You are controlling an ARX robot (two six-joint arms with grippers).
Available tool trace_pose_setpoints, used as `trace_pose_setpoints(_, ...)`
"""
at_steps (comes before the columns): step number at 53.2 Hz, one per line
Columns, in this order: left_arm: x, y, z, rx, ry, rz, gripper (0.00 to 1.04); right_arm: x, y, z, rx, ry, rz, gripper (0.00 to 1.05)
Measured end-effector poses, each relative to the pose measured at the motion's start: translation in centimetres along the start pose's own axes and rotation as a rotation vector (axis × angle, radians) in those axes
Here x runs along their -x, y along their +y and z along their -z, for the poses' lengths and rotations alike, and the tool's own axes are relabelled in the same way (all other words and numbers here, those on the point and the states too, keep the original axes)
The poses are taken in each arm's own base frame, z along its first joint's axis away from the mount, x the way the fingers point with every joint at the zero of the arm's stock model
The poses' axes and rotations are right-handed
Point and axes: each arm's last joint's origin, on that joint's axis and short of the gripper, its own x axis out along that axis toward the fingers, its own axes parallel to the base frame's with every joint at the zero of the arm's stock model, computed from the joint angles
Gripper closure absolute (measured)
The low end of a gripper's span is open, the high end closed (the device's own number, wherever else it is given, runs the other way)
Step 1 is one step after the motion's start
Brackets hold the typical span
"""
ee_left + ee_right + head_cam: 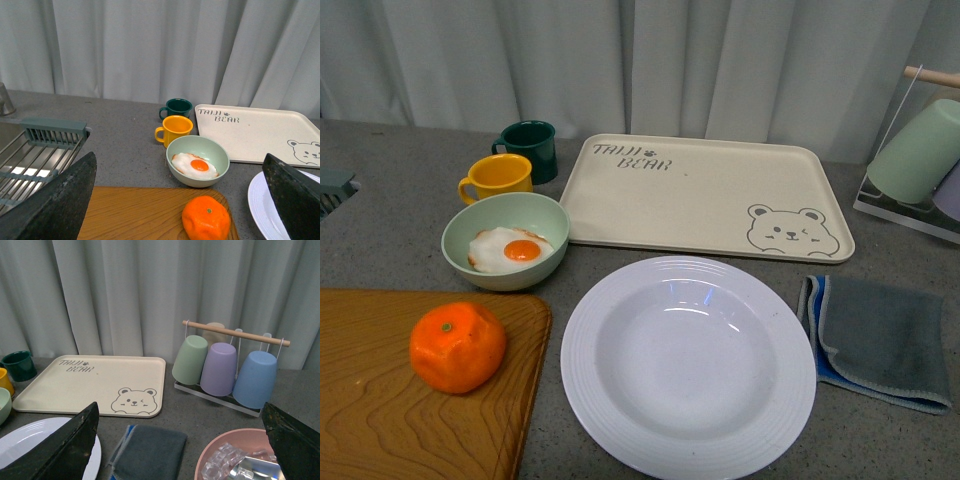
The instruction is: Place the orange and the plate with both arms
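**While Both Arms Hang Back, Round Fruit and Slick Plate Pose the Risks**

With nothing in either grip, the orange (457, 347) sits on a wooden board (380, 430) at near left. The plate (688, 365) lies flat on the table (400, 180) just to the board's right.

Trouble would most likely start there. A finger landing off-centre could send the round fruit rolling off the board. The glossy plate offers only its low rim to pinch, and it could skid right into the cloth (880, 340). Fruit and plate lie close together, so two arms reaching at once might crowd each other. Just beyond the orange, a green bowl (505, 240) holding a fried egg (515, 250) stands where a stray sweep could knock it. Farther back, the bear tray (710, 195) lies just behind the plate.

The left gripper (179, 165) hangs raised over the near left. Its fingers are spread wide with nothing between them, and its camera looks roughly level across the orange toward the curtain (720, 60). The right gripper (180, 407) mirrors it at near right, equally wide and bare, short of the plate's right rim and the cloth. Neither arm shows in the front view.
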Motion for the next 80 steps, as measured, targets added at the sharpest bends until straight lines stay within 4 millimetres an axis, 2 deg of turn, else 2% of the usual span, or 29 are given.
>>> trace_pose_setpoints(80,0.0,0.0,0.0,0.0,0.0,0.0,0.07,0.0,0.0,0.0,0.0,0.0,0.0,0.09)
